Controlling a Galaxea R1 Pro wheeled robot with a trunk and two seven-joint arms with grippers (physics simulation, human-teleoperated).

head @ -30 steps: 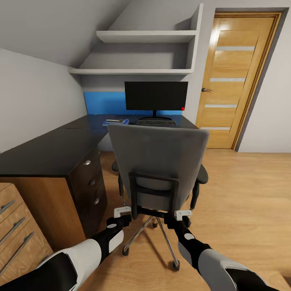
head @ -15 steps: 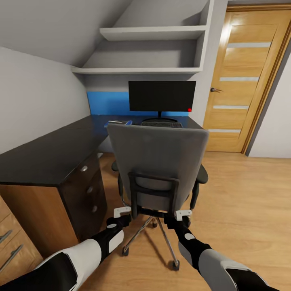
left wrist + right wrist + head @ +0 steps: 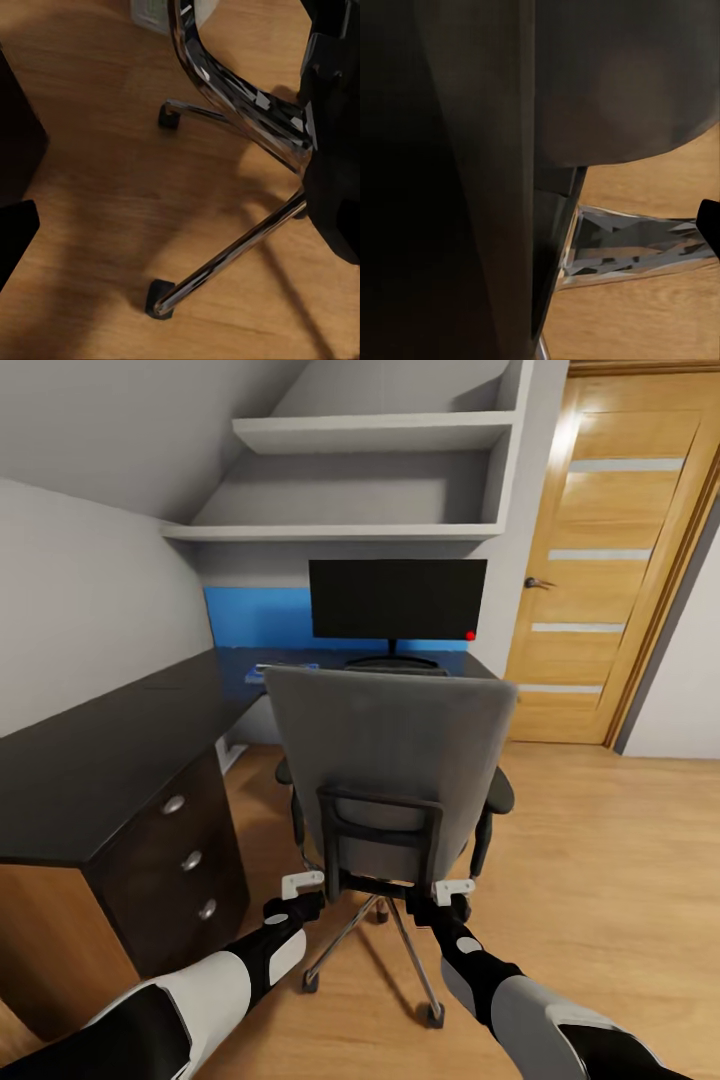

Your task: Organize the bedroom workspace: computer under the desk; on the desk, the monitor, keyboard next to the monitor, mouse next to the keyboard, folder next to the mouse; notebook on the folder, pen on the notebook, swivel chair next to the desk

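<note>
Since a second ago the head camera has rolled closer to the desk (image 3: 90, 760): the wood dresser at lower left has left the view, the door (image 3: 610, 560) sits further right, and both arms keep the same hold behind the swivel chair (image 3: 390, 760). Left gripper (image 3: 300, 888) and right gripper (image 3: 452, 890) sit against the lower ends of the chair's black back frame, one on each side; whether their fingers are clamped on it or just touching, cannot tell. Left wrist view shows the chrome base legs (image 3: 225, 259) and casters on the wood floor (image 3: 97, 187). Chair back faces the robot, seat toward the desk, just beside the drawer block with silver knobs (image 3: 190, 860). Beyond the chair, on the desk top: blue folder (image 3: 285, 672) with something flat on it, too small to name, and the keyboard (image 3: 395, 669) barely visible over the chair back. Monitor (image 3: 397, 598) stands behind that, in front of the blue back panel (image 3: 255, 618). Grey wall shelves (image 3: 360, 480) above the monitor.
</note>
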